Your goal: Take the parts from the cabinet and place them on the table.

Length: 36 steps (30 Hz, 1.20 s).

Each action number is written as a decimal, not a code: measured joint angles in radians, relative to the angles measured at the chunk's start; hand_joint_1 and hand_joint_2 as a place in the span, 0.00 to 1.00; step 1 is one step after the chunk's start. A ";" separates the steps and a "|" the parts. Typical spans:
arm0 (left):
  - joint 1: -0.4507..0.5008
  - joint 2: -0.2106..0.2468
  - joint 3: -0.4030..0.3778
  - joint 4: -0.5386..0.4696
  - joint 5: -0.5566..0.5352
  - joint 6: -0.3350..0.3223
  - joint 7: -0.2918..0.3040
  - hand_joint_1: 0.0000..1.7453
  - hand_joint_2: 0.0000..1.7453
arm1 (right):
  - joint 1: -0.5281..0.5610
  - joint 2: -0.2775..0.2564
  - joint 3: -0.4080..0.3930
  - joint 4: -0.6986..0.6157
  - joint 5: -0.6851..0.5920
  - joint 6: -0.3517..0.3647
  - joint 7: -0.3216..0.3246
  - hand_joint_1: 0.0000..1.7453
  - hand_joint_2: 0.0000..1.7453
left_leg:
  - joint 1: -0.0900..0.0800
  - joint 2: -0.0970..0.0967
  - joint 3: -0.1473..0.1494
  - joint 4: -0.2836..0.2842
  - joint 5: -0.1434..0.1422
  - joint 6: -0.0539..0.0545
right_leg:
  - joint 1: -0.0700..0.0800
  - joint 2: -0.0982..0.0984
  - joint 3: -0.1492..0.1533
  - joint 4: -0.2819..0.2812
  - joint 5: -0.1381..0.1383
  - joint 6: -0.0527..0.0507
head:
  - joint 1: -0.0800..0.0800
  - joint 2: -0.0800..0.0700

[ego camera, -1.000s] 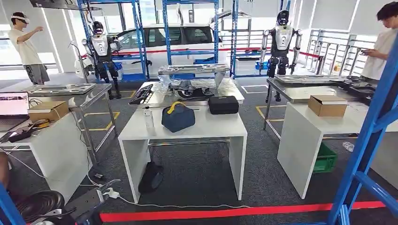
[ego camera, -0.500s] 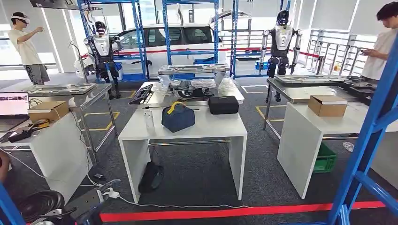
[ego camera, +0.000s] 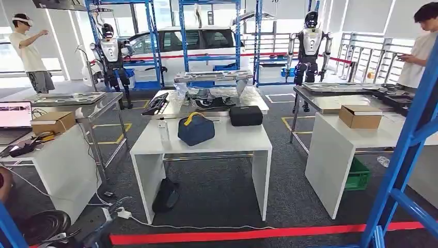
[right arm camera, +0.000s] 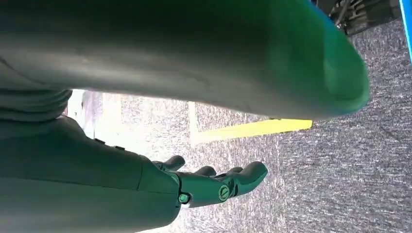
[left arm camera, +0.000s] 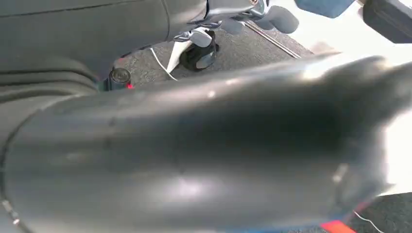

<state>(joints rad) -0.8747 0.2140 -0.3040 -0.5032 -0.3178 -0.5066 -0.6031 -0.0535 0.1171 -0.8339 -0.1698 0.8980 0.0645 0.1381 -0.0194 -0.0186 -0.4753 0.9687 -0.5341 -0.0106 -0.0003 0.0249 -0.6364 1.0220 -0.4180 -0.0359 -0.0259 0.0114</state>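
Note:
A white table [ego camera: 206,142] stands a few steps ahead in the head view, beyond a red floor line [ego camera: 258,233]. Blue rack uprights [ego camera: 408,150] rise close by at the right, with another blue post [ego camera: 8,227] at the lower left. I cannot make out any parts in these frames. In the right wrist view my right hand [right arm camera: 204,187] hangs over grey carpet with fingers and thumb apart, holding nothing. The thick thumb of my left hand [left arm camera: 204,155] blurs across the left wrist view below its fingers.
On the white table lie a navy bag [ego camera: 196,129], a black case [ego camera: 246,115] and a bottle [ego camera: 163,129]. Side tables carry cardboard boxes [ego camera: 360,116]. A green crate [ego camera: 357,174] and cables [ego camera: 124,213] sit on the floor. People [ego camera: 421,46] stand at both sides.
The head view has shifted very slightly. Nothing on the tables has moved.

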 joint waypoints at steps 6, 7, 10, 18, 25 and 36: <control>0.001 0.001 0.000 -0.001 0.003 0.000 0.007 0.00 0.00 | 0.000 0.000 0.000 0.000 0.000 -0.001 0.000 0.00 0.00 | 0.000 0.000 0.000 0.000 0.000 0.000 | 0.000 0.000 0.000 0.000 0.000 0.000 | 0.000 0.000; 0.001 0.001 -0.001 -0.001 0.003 0.000 0.007 0.00 0.00 | 0.000 0.000 0.000 0.000 0.000 -0.001 0.000 0.00 0.00 | 0.000 0.000 0.000 0.000 0.000 0.000 | 0.000 0.000 0.000 0.000 0.000 0.000 | 0.000 0.000; 0.001 0.001 -0.002 -0.001 0.004 0.002 0.006 0.00 0.00 | 0.000 0.000 -0.001 0.000 0.000 -0.001 -0.001 0.00 0.00 | 0.000 0.000 0.000 0.000 0.000 0.000 | 0.000 0.000 0.000 0.000 0.000 0.000 | 0.000 0.000; 0.000 0.001 -0.004 -0.001 0.006 0.012 -0.001 0.00 0.00 | 0.000 0.000 -0.011 0.000 0.000 -0.002 -0.001 0.00 0.00 | 0.000 0.000 0.001 0.000 0.000 0.000 | 0.000 0.000 0.000 0.000 0.000 0.000 | 0.000 0.000; -0.006 0.001 -0.005 0.003 0.043 0.009 -0.002 0.00 0.00 | 0.000 0.000 -0.018 0.000 0.000 -0.002 -0.001 0.00 0.00 | 0.000 0.000 0.001 0.000 0.000 0.000 | 0.000 0.000 0.001 0.000 0.000 0.000 | 0.000 0.000; -0.001 0.003 -0.005 0.002 0.066 0.013 -0.028 0.00 0.00 | 0.000 0.000 -0.018 0.000 0.000 -0.002 -0.001 0.00 0.00 | 0.000 0.000 0.001 0.000 0.000 0.000 | 0.000 0.000 0.001 0.000 0.000 0.000 | 0.000 0.000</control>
<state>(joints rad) -0.8757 0.2174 -0.3094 -0.5016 -0.2521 -0.4940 -0.6313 -0.0536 0.1171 -0.8518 -0.1698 0.8976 0.0622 0.1370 -0.0195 -0.0186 -0.4741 0.9687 -0.5341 -0.0106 -0.0003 0.0250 -0.6353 1.0219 -0.4180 -0.0358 -0.0259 0.0114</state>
